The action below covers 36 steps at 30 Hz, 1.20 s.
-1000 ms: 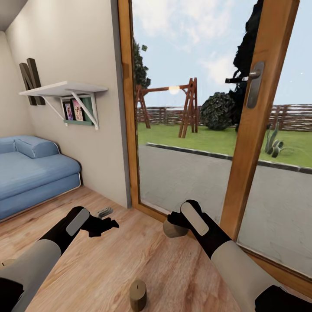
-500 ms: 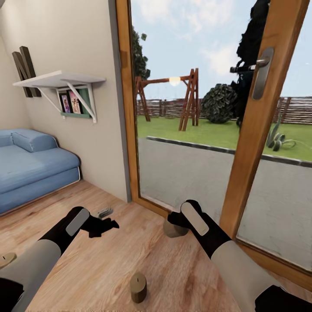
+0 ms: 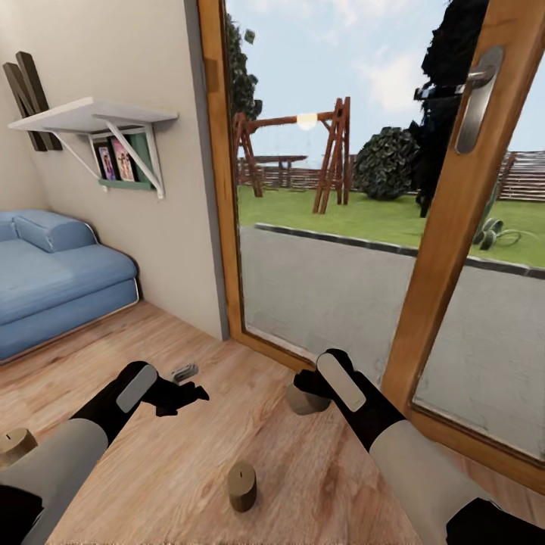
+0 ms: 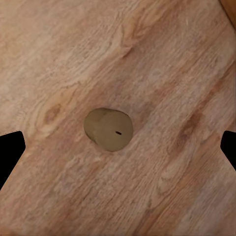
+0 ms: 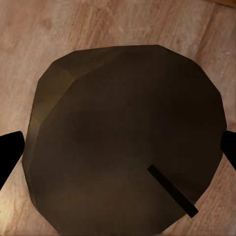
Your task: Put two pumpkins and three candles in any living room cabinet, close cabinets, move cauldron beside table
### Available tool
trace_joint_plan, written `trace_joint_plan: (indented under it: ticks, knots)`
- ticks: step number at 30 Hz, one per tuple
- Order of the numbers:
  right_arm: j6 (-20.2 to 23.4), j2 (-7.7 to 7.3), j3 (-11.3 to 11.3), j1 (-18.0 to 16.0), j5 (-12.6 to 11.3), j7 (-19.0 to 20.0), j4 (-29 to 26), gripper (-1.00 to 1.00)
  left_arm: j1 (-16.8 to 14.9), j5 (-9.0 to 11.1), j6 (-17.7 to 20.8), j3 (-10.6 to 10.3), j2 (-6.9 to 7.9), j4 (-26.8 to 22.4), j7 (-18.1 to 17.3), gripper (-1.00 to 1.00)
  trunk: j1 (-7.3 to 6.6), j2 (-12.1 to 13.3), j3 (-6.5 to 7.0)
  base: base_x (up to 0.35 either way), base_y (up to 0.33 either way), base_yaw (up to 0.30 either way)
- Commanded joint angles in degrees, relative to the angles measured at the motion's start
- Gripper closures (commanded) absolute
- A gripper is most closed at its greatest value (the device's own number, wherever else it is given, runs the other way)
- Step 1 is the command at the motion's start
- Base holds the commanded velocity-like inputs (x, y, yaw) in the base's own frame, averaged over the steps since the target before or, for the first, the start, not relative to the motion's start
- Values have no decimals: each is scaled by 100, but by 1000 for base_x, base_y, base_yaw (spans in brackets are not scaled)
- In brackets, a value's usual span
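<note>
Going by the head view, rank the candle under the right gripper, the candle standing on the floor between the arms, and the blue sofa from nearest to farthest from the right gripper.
1. Candle right at the right gripper.
2. Floor candle, lower, between the arms.
3. Blue sofa, far left by the wall.

Grey-beige candles (image 3: 242, 487), tan wood-grain floor (image 3: 182, 469), blue sofa (image 3: 53, 280), black grippers w/ grey pads.

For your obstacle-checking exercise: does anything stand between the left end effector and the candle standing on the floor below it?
Nothing visible does. The left end effector hangs over bare wood floor, and its wrist view looks straight down at the upright candle with only floorboards around it. The candle also shows in the head view.
</note>
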Motion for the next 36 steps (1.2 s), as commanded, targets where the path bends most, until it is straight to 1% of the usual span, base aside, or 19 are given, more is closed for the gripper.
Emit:
trace_joint_plan:
  ticks: [1,3,7,11,14,16,21,24,27,28,29,31,32,33,34,35,36]
  knots:
    - [1,-2,8,-6,-47,-63,-6,100,-5,56,5,-37,-37,-9,49,-100,1,-5,-29,0,0,0]
    - [-2,-6,5,-6,-49,-64,-6,100,-4,52,5,-41,-86,-10,52,-100,6,-8,-73,0,0,0]
    - [-7,-5,8,-6,-48,-64,-6,100,-3,49,-3,-44,-124,-43,49,-100,16,-13,-162,0,0,0]
    - [-15,-9,13,-6,-44,-64,-11,100,-2,48,-25,-50,-128,-71,-7,-100,27,-18,-250,0,0,0]
    - [-22,0,17,-6,-42,-69,-24,100,-2,38,-40,-56,-134,-69,-160,-100,34,-22,-317,0,0,0]
    - [-24,3,18,-6,-42,-70,-27,100,-3,35,-44,-63,-135,-75,-189,-100,39,-25,-361,0,0,0]
    - [-26,0,19,-6,-41,-79,-44,100,-1,29,-54,-140,-134,-119,-242,-100,52,-32,-472,0,0,0]
    - [-26,-1,19,-6,-41,-79,-48,100,-1,30,-56,-283,-142,-182,-252,-100,60,-36,-538,0,0,0]
    - [-26,-2,19,-6,-39,-79,-54,100,-6,30,-59,-467,-155,-242,-251,-100,68,-40,-605,0,0,0]
    - [-26,-2,19,-6,-37,-82,-94,100,-5,30,-62,-564,-158,-260,-251,-100,70,-41,-627,0,0,0]
    - [-26,-3,21,-4,-36,-86,-153,100,-4,30,-62,-601,-159,-268,-251,-100,73,-42,-649,0,0,0]
    - [-18,-9,18,6,-34,-100,-529,100,-4,30,-64,-673,-163,-285,-251,-100,78,-45,-694,0,0,0]
    - [-10,-21,13,49,-32,-121,-901,100,-4,29,-64,-700,-167,-296,-250,-100,81,-46,-716,0,0,0]
    - [-1,-27,9,113,-30,-174,-1115,100,-3,29,-65,-710,-168,-305,-250,-100,83,-48,-738,0,0,0]
    - [17,-39,4,288,-30,-361,-1580,100,-2,28,-65,-732,-169,-341,-250,-100,86,-49,-760,0,0,0]
    - [20,-35,4,345,-31,-456,-1690,100,-1,26,-65,-737,-168,-361,-250,-100,88,-50,-782,0,0,0]
    - [24,-29,6,430,-34,-644,-1850,100,-1,26,-65,-753,-166,-393,-250,-100,91,-52,-804,0,0,0]
